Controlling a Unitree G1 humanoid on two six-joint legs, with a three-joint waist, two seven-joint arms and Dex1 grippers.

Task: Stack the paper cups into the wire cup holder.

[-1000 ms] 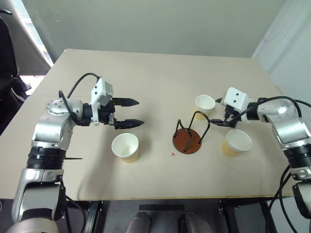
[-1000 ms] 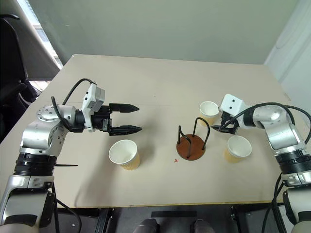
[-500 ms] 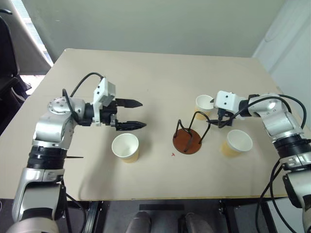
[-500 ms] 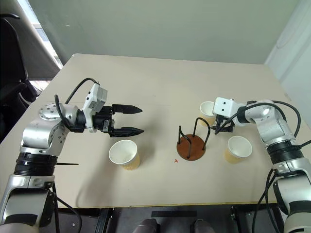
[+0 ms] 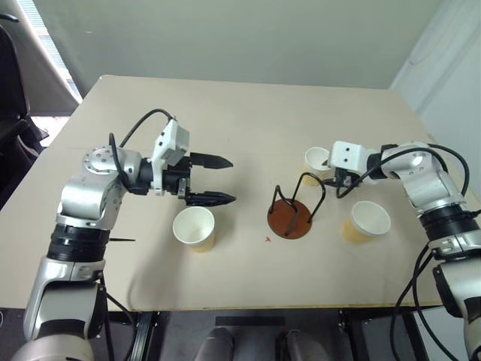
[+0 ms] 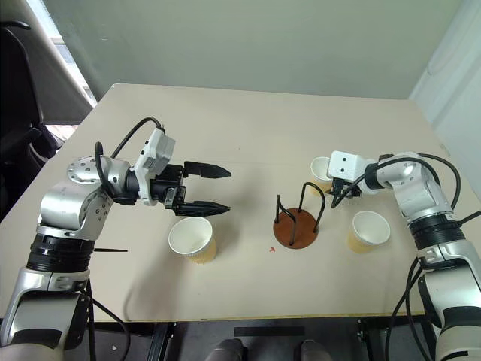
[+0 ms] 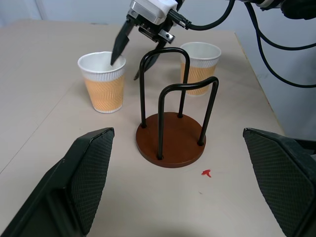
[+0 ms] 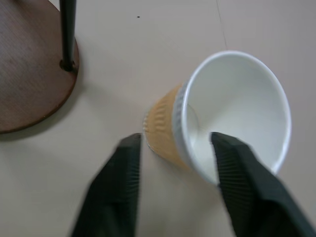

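Three paper cups stand upright on the table: one [image 5: 194, 228] at the front left, one [image 5: 316, 159] at the right just behind the wire cup holder [image 5: 290, 218], and one [image 5: 368, 219] to the holder's right. My right gripper [image 8: 175, 140] straddles the wall of the far right cup [image 8: 232, 113]. One finger [image 8: 237, 182] is inside it and the other is outside, with a gap still showing. My left gripper [image 5: 231, 180] is open and empty. It hovers just behind the front left cup and points at the holder [image 7: 170, 145].
The tan table [image 5: 225, 113] has a small red mark [image 5: 267, 239] in front of the holder. A dark chair [image 5: 11, 113] stands past the table's left edge. A pale wall stands close to the table's right side.
My right gripper has swung in over the far right cup, and its fingers have narrowed around the cup's wall. My left gripper has drifted right toward the holder, still open.
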